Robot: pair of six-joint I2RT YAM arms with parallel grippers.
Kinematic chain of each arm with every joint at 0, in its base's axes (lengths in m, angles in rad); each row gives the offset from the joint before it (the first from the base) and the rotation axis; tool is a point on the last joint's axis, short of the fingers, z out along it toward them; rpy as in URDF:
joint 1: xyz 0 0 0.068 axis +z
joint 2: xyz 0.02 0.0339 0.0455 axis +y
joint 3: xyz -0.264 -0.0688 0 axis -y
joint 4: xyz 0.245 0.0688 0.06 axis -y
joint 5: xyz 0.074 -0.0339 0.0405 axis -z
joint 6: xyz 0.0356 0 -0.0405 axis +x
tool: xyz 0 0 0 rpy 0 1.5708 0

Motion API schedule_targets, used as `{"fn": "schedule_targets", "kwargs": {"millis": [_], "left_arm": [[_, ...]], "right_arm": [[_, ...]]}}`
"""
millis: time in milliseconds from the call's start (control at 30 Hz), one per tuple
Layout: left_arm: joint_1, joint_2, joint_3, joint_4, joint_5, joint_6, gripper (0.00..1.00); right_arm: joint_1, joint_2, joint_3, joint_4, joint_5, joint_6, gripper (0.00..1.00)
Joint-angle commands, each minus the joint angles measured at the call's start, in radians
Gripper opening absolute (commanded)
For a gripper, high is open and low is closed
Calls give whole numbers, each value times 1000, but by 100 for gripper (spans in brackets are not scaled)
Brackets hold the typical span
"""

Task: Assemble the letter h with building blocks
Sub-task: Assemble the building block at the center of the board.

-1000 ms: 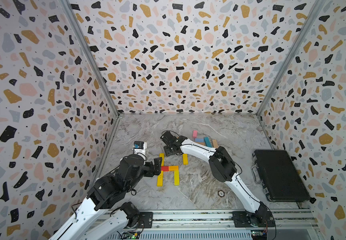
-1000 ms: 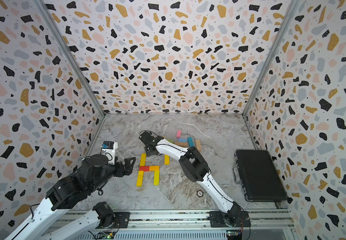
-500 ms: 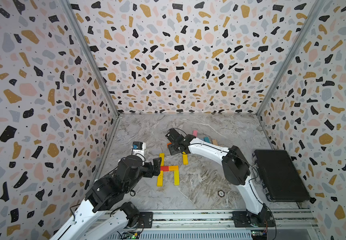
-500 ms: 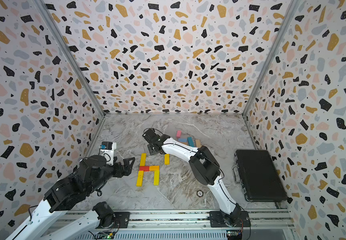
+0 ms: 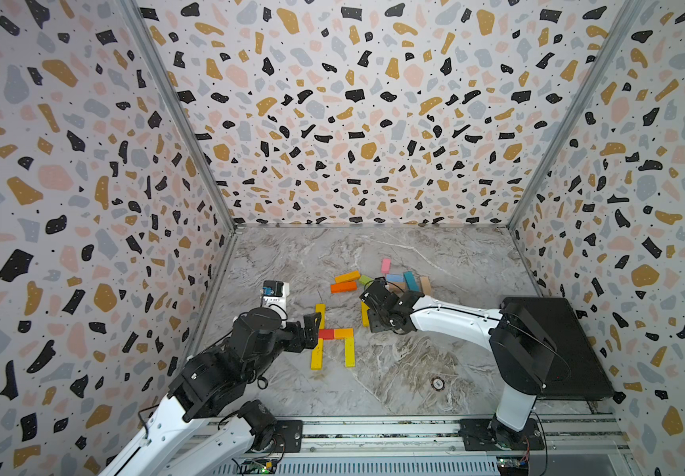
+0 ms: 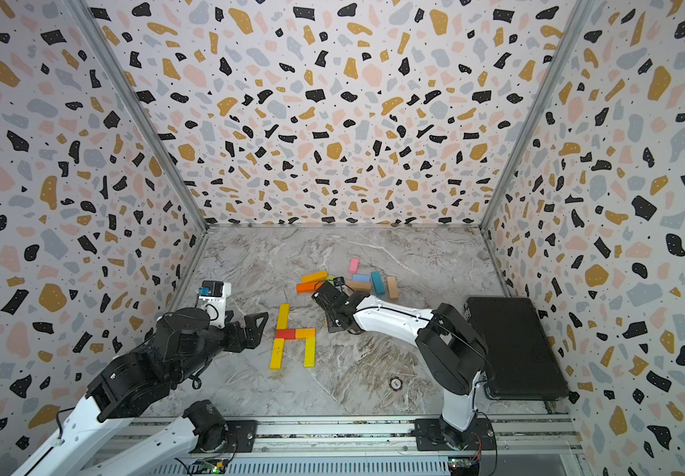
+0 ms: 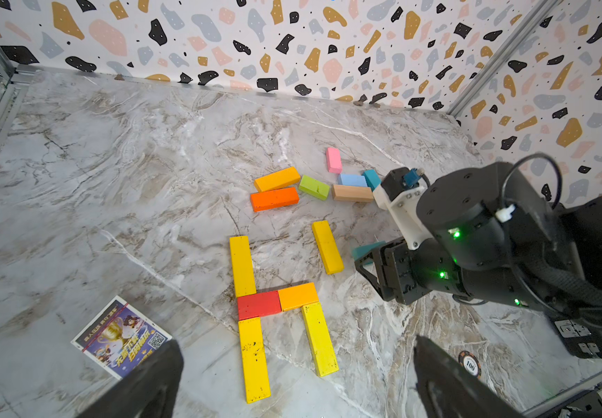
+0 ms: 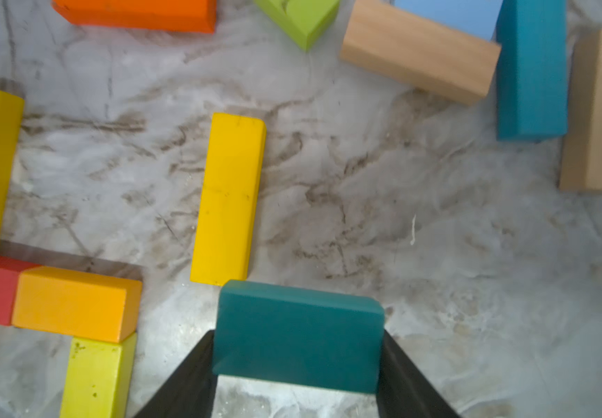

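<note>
**Top views:** the left end effector (image 5: 312, 329) has its jaws wide apart and hovers just left of the built shape, left of the counter (image 5: 415, 362) middle. The building blocks (image 5: 332, 338) in the shape:
- A long yellow bar (image 5: 320, 315) runs toward the far edge.
- A red block (image 5: 325, 334) touches an amber block (image 5: 343, 333) on its right.
- Two yellow legs (image 5: 317, 354) (image 5: 349, 352) run toward the near edge.

The right end effector (image 5: 375, 319) sits low, just right of the shape; what it holds is hidden here. The spare pile lies past it toward the far edge: orange bar (image 6: 310, 287), pink block (image 6: 353, 266), light blue block (image 6: 360, 278), teal bar (image 6: 378, 283) and plain wood block (image 6: 392, 287). A black case (image 6: 514, 346) lies by the right edge, and a round chip (image 6: 394, 384) lies near the near edge.

**Left wrist:** the left fingers (image 7: 147, 383) are spread wide either side of the yellow legs. A printed card (image 7: 122, 336) lies flat on the counter beside the left leg. A loose yellow bar (image 7: 327, 247) lies slightly slanted, apart from the amber block. The right end effector is just beside it, with a teal block (image 7: 364, 249) showing between its jaws.

**Right wrist:** the teal block (image 8: 299, 336) is clamped between the two black fingers (image 8: 183, 380). Its far edge is right at the end of the loose yellow bar (image 8: 227, 199); can't tell if they touch. A green block (image 8: 299, 18) shows in the pile beyond.
</note>
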Motion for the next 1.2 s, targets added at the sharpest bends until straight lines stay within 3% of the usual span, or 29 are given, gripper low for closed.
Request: {"fn": "schedule_targets", "kwargs": {"millis": [0, 333, 1167], "left_arm": [[5, -7, -6, 40, 1, 0, 99], [5, 8, 6, 23, 10, -4, 99], [6, 8, 8, 17, -1, -8, 99]], "right_arm": [[37, -2, -3, 19, 33, 106, 65], [85, 85, 20, 24, 104, 202, 66], [131, 167, 70, 12, 82, 200, 66]]}}
